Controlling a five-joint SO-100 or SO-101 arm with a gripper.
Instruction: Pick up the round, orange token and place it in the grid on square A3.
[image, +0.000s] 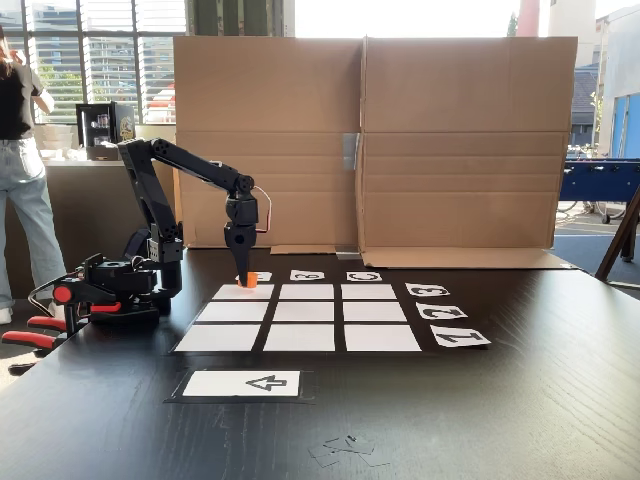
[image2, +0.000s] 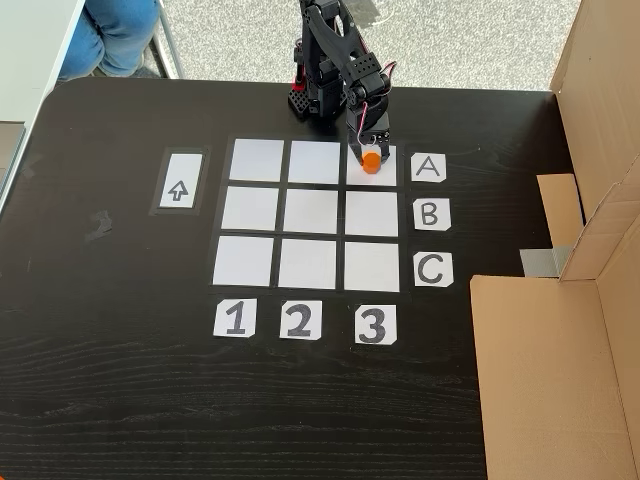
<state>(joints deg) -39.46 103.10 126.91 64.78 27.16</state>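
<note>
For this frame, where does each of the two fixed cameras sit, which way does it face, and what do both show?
A fixed view: low at the table's edge, facing the cardboard wall; the arm stands at left, with its gripper holding the token over the grid's far left cell.
A fixed view: high up, looking steeply down on the table; the arm enters from the top, gripper over square A3.
Shared: arm, gripper, token, grid, arrow card, cardboard.

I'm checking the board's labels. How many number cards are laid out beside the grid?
3: in a fixed view they sit in a row below the grid: card 1, card 2, card 3.
</note>
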